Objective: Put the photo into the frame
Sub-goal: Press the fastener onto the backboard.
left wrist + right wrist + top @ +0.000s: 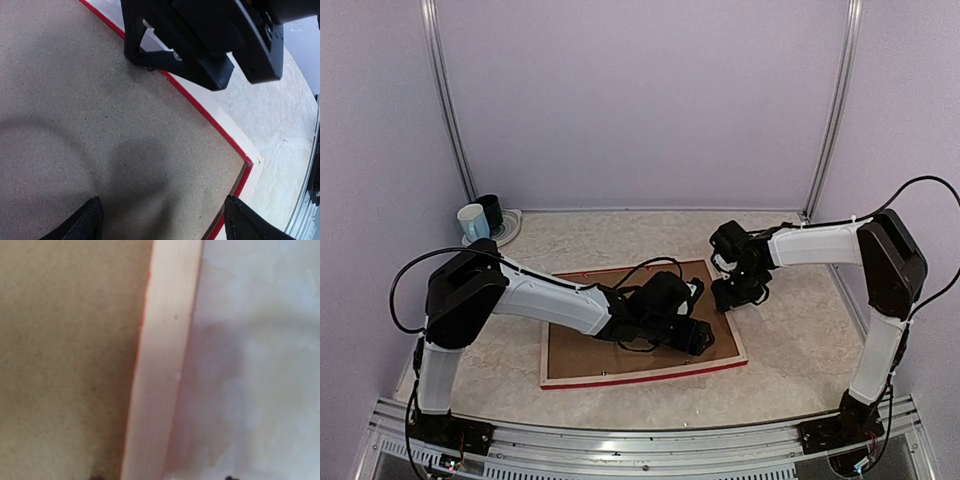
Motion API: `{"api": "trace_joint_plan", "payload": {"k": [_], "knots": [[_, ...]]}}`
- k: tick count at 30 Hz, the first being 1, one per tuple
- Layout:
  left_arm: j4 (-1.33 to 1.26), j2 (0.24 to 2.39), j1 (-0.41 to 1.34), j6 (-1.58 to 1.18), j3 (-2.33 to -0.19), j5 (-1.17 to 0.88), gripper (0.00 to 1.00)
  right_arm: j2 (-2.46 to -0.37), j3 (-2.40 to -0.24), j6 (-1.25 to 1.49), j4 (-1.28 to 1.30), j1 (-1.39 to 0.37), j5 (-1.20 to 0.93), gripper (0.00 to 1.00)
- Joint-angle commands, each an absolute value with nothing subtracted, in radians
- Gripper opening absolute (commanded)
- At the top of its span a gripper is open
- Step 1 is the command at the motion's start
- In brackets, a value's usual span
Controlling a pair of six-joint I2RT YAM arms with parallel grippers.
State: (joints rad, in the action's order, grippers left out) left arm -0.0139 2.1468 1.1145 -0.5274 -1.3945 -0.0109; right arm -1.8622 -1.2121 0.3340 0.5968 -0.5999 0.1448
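The frame (640,377) lies face down on the table, its red rim and pale wood side showing. The plain brown backing board (582,345) fills it. The photo is hidden. My left gripper (698,338) hangs open and empty over the board near the frame's near right corner (247,162); its fingertips (92,220) stand wide apart in the left wrist view (167,225). My right gripper (732,298) is low at the frame's right edge and also shows in the left wrist view (200,65). It is open (162,478), straddling the pale wood side (160,365).
A light blue mug (472,221) and a black mug (490,208) stand on a plate at the back left corner. Metal posts rise at the back corners. An aluminium rail (640,440) runs along the near edge. Bare table (260,365) lies right of the frame.
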Motion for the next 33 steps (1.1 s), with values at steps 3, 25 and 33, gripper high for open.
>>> {"api": "trace_joint_plan", "payload": {"k": [3,25,33], "knots": [[0.058,2.221,1.110,-0.567,-1.408,-0.017,0.82,-1.853,-1.227,0.315,0.710,-0.598,0.114,0.54],[0.015,2.200,1.102,-0.581,-1.314,-0.034,0.79,-1.909,-1.271,0.289,0.693,-0.606,0.143,0.51],[0.008,2.197,1.104,-0.581,-1.301,-0.041,0.77,-1.893,-1.298,0.270,0.672,-0.607,0.063,0.50]]}}
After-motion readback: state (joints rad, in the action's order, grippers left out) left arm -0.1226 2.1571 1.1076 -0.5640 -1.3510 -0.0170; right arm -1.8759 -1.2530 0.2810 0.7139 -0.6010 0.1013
